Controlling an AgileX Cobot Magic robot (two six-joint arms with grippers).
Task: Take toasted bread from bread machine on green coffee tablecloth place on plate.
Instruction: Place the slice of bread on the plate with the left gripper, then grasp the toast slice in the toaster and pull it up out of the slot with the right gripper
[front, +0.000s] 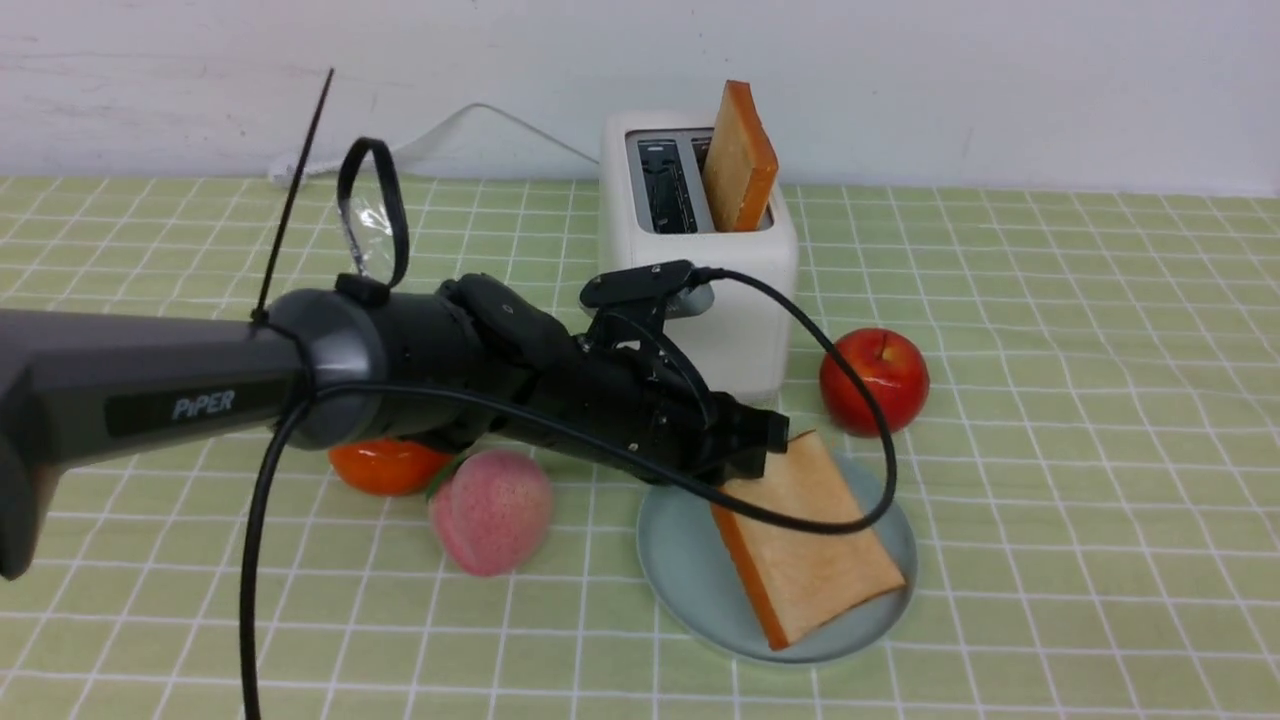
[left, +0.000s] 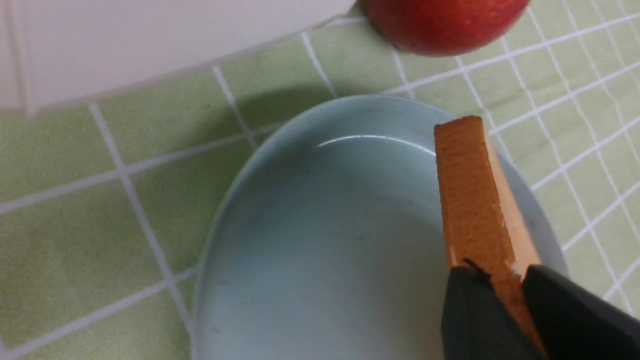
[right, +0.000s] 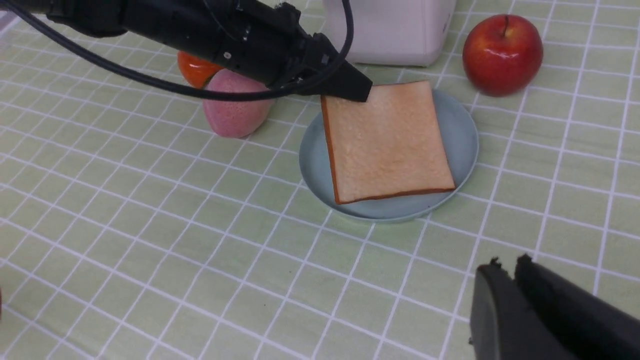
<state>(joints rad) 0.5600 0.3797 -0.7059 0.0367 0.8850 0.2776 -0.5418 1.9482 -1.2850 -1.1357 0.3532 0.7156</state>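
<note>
One slice of toasted bread (front: 810, 540) lies tilted on the pale blue-green plate (front: 680, 570), its far corner raised. My left gripper (front: 775, 440) is shut on that corner. In the left wrist view the orange crust edge (left: 470, 190) sits between both black fingers (left: 475, 310), over the plate (left: 325, 240). A second slice (front: 738, 160) stands upright in the right slot of the white bread machine (front: 700, 270) on the green coffee tablecloth (front: 1100, 450). My right gripper (right: 507, 265) hangs shut and empty above the cloth, nearer the robot than the plate (right: 460, 135).
A red apple (front: 874, 380) sits right of the bread machine, close to the plate's far rim. A pink peach (front: 490, 510) and an orange fruit (front: 385, 465) lie left of the plate, under my left arm. The white power cord (front: 480, 115) runs along the wall.
</note>
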